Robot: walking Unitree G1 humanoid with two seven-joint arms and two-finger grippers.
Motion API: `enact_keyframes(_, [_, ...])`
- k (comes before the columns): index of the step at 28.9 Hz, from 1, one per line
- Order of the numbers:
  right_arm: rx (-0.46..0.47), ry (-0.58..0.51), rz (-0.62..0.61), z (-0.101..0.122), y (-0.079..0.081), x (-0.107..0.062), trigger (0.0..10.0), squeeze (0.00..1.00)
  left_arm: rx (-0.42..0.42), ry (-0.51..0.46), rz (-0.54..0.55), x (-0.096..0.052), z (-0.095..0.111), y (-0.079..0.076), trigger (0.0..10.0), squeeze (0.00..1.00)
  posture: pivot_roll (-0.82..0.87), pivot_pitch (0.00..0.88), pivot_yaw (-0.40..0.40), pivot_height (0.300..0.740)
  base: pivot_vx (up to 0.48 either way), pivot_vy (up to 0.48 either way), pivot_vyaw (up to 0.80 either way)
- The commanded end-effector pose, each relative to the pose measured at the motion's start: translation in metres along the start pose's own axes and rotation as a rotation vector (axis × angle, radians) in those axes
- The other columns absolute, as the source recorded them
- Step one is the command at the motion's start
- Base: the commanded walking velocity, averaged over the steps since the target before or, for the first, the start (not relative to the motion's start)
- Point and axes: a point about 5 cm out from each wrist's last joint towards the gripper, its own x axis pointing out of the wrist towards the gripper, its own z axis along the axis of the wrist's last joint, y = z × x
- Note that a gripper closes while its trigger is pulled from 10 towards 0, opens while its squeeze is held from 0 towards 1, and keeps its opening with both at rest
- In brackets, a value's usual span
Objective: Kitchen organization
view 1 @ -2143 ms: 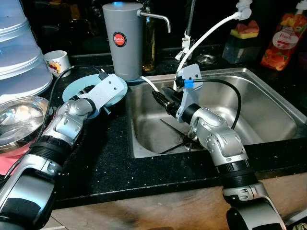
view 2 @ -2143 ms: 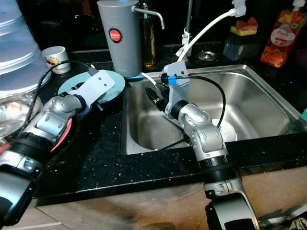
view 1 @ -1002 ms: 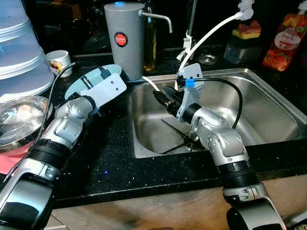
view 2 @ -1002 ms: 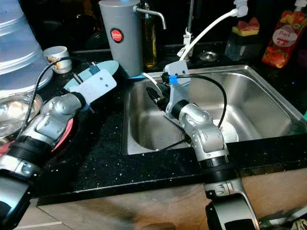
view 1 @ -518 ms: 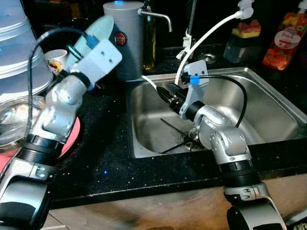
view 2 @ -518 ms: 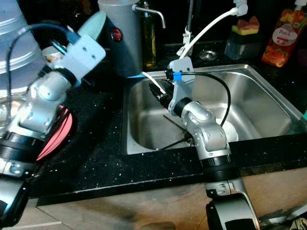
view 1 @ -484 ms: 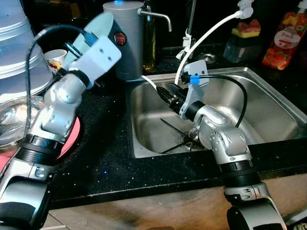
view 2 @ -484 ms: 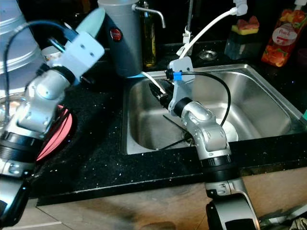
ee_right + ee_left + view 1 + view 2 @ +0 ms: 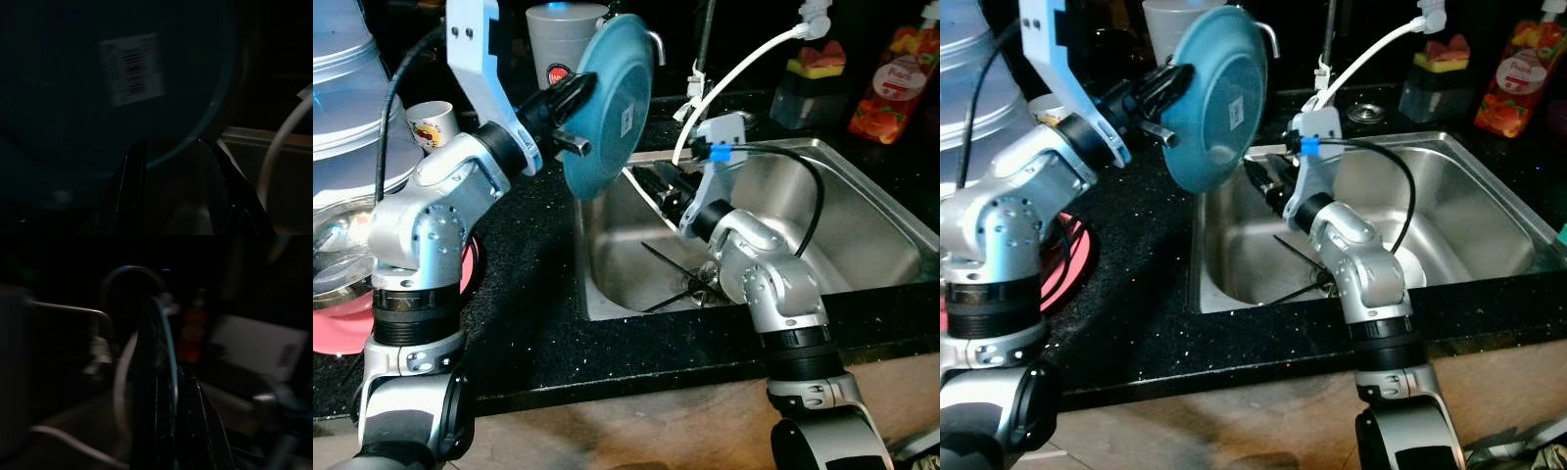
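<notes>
Robot body: twin silver arms with black two-finger grippers.
We note brushed-silver segmented shells on the left arm (image 9: 431, 230) and right arm (image 9: 773, 294), joined by ribbed black collars. Each wrist carries a white plate; the left plate (image 9: 475, 59) shows two dark holes, the right plate (image 9: 724, 127) a blue clip. Black cables loop from both wrists. Each gripper has long, glossy black fingers (image 9: 132, 181).

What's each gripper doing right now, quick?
Left gripper: shut on the teal plate, held on edge over the sink.
Right gripper: open, holding nothing, just under the plate's rim.
</notes>
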Motion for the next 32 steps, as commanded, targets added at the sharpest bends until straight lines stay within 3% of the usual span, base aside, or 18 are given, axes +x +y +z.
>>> enact_keyframes(1, [0.014,-0.025,0.015,0.007,0.004,0.001,10.0,0.0,-0.085,-0.021,-0.051,-0.005,0.005,-0.001,0.0,0.0,0.02,0.0,0.034,0.74,0.0,0.0,0.0])
enact_keyframes(5, [0.042,-0.036,0.006,0.008,0.003,0.001,10.0,0.0,-0.237,-0.07,-0.075,-0.011,0.007,0.001,0.0,0.0,0.02,0.0,0.033,0.74,0.0,0.0,0.0])
enact_keyframes(9, [0.081,-0.046,-0.017,0.007,0.0,-0.002,10.0,0.0,-0.359,-0.095,0.005,-0.019,0.004,0.013,0.0,0.0,0.02,0.0,0.029,0.74,0.0,0.0,0.0])
enact_keyframes(10, [0.106,-0.049,-0.031,0.006,-0.002,-0.002,10.0,0.31,-0.387,-0.101,0.018,-0.021,0.002,0.016,0.0,0.0,0.02,0.003,0.028,0.74,0.0,0.0,0.0])
enact_keyframes(11, [0.129,-0.052,-0.046,0.005,-0.004,-0.003,10.0,1.0,-0.408,-0.102,0.024,-0.022,0.001,0.018,0.0,0.0,0.03,0.003,0.028,0.74,0.0,0.0,0.0])
enact_keyframes(14, [0.254,-0.065,-0.071,0.002,-0.01,-0.006,10.0,1.0,-0.443,-0.067,0.051,-0.032,-0.007,0.026,0.0,0.0,0.03,0.005,0.027,0.74,0.0,0.0,0.0])
enact_keyframes(19, [0.38,-0.057,-0.077,-0.002,-0.018,-0.01,10.0,1.0,-0.41,-0.003,0.075,-0.04,-0.014,0.03,0.0,0.0,0.03,0.005,0.028,0.74,0.0,0.0,0.0])
enact_keyframes(20, [0.472,-0.049,-0.07,-0.006,-0.02,-0.014,10.0,1.0,-0.434,-0.002,0.07,-0.042,-0.013,0.029,0.0,0.0,0.03,0.005,0.028,0.74,0.0,0.0,0.0])
enact_keyframes(22, [0.543,-0.047,-0.064,-0.01,-0.022,-0.017,10.0,1.0,-0.467,-0.014,0.059,-0.044,-0.011,0.029,0.0,0.0,0.03,0.006,0.028,0.74,0.0,0.0,0.0])
enact_keyframes(25, [0.612,-0.036,-0.052,-0.013,-0.022,-0.019,10.0,1.0,-0.509,-0.031,0.054,-0.047,-0.009,0.03,0.0,0.0,0.03,0.006,0.028,0.74,0.0,0.0,0.0])
enact_keyframes(26, [0.637,-0.018,-0.034,-0.017,-0.02,-0.022,10.0,1.0,-0.569,-0.062,0.034,-0.048,-0.008,0.029,0.0,0.0,0.03,0.007,0.027,0.74,0.0,0.0,0.0])
enact_keyframes(32, [0.686,-0.012,-0.018,-0.018,-0.019,-0.024,10.0,1.0,-0.647,-0.119,-0.005,-0.051,-0.004,0.029,0.0,0.0,0.04,0.007,0.028,0.74,0.0,0.0,0.0])
